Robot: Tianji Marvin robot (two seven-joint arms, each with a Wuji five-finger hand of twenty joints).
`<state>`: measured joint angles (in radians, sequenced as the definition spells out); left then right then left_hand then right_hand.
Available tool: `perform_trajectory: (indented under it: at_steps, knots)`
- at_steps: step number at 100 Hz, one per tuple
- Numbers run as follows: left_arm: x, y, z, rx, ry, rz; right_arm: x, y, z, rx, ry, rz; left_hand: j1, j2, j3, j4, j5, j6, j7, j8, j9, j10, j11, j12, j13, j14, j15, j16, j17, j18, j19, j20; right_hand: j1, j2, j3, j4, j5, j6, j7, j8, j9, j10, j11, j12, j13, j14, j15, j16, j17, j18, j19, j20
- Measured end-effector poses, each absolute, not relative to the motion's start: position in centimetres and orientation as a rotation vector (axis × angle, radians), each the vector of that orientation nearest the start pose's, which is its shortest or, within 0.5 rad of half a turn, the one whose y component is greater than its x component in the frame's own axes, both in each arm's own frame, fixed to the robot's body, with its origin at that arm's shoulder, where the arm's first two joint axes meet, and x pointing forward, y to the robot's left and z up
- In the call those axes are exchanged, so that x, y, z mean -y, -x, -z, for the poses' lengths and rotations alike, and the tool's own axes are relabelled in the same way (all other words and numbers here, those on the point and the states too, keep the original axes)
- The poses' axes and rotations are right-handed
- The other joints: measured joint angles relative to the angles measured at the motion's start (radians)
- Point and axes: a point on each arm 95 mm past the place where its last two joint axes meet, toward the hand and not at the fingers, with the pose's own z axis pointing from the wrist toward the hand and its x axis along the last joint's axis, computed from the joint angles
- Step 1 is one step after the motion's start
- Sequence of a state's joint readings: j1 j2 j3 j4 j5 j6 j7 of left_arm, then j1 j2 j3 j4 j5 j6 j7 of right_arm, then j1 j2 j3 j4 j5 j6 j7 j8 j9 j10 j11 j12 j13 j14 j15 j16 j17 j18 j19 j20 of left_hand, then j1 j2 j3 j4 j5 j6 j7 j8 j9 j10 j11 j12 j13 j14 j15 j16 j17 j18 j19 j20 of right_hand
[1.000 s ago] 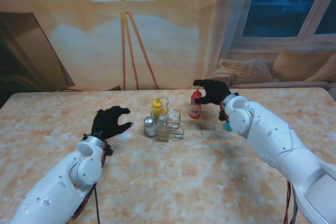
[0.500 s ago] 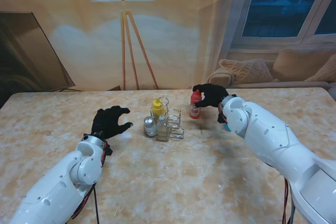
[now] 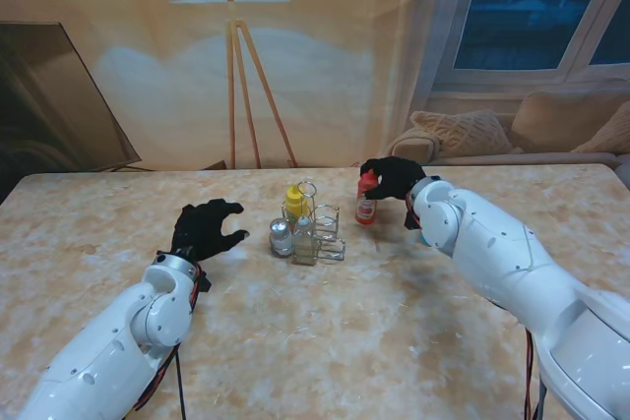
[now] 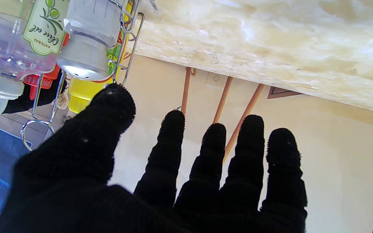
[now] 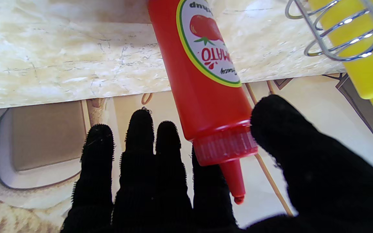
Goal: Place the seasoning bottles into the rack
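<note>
From the stand's view, the wire rack (image 3: 317, 233) is sitting mid-table, well in from every edge, already carrying the yellow bottle (image 3: 294, 202) and a clear bottle (image 3: 304, 239), with a silver-capped shaker (image 3: 282, 236) at its left side; whether that one is inside, I cannot tell. The red ketchup bottle (image 3: 366, 198) is standing on the table to the right of the rack, toward the far edge, and the right hand (image 3: 392, 175) is reaching around its cap, probably to lift it in. The left hand (image 3: 206, 227) is hovering with fingers spread, holding nothing. The left wrist view is showing "NATURAL Olive oil" on the clear bottle. In the right wrist view, the label is reading "TOMATO", and thumb and fingers are flanking the cap without clearly clamping.
</note>
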<state>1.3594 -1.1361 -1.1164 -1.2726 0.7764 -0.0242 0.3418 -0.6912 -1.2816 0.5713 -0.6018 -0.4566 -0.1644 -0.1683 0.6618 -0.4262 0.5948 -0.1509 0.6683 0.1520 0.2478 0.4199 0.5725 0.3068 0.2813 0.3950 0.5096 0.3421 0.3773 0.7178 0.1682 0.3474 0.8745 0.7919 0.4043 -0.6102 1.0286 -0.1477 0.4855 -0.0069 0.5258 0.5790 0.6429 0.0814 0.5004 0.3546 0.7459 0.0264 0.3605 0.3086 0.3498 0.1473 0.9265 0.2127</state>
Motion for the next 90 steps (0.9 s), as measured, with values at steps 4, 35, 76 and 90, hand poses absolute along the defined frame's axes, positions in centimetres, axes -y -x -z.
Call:
perform_trajectory:
  at_steps: [4, 35, 76, 90]
  knots:
    - [-2.44, -45.55, 34.18, -1.163, 1.287, 1.606, -2.14, -59.40, 30.77, -1.518, -1.340, -1.522, 0.000, 0.000, 0.000, 0.000, 0.000, 0.000, 0.000, 0.000, 0.000, 0.000, 0.000, 0.001, 0.000, 0.000, 0.000, 0.000, 0.000, 0.000, 0.000, 0.000, 0.000, 0.001, 0.000, 0.000, 0.000, -0.001, 0.007, 0.000, 0.000, 0.000, 0.000, 0.000, 0.000, 0.000, 0.000, 0.000, -0.001, 0.000, 0.000, 0.000]
    - [-2.47, -45.60, 34.23, -1.163, 1.287, 1.604, -2.29, -59.73, 30.87, -1.514, -1.356, -1.505, 0.000, -0.001, 0.009, 0.000, 0.000, 0.000, 0.000, 0.000, 0.000, 0.000, 0.000, 0.006, 0.000, 0.000, 0.000, 0.000, 0.000, 0.000, 0.000, 0.000, 0.014, 0.009, -0.028, -0.013, 0.025, -0.067, 0.080, 0.036, 0.076, -0.060, 0.063, 0.068, 0.080, -0.053, 0.094, 0.076, 0.047, 0.001, 0.027, 0.012]
    - [-2.52, -45.67, 34.30, -1.163, 1.291, 1.600, -2.59, -60.27, 30.79, -1.500, -1.369, -1.487, 0.000, -0.001, 0.010, 0.000, 0.000, 0.000, 0.000, 0.000, 0.000, 0.000, 0.000, 0.007, 0.000, 0.000, 0.000, 0.000, 0.000, 0.000, 0.000, 0.000, 0.097, 0.007, -0.150, -0.130, 0.017, -0.091, 0.200, -0.071, 0.127, -0.095, 0.176, 0.198, 0.126, -0.110, 0.270, 0.212, 0.085, 0.001, 0.059, 0.013]
    - [-2.53, -45.68, 34.31, -1.160, 1.295, 1.602, -2.60, -60.29, 30.77, -1.498, -1.373, -1.488, 0.000, -0.001, 0.010, 0.000, 0.000, 0.000, 0.000, 0.000, -0.001, 0.000, 0.000, 0.007, 0.000, 0.000, 0.000, 0.000, 0.000, 0.000, 0.000, 0.000, 0.116, -0.006, -0.196, -0.139, 0.012, -0.116, 0.259, -0.106, 0.166, -0.093, 0.172, 0.225, 0.175, -0.136, 0.323, 0.240, 0.139, -0.010, 0.098, 0.025]
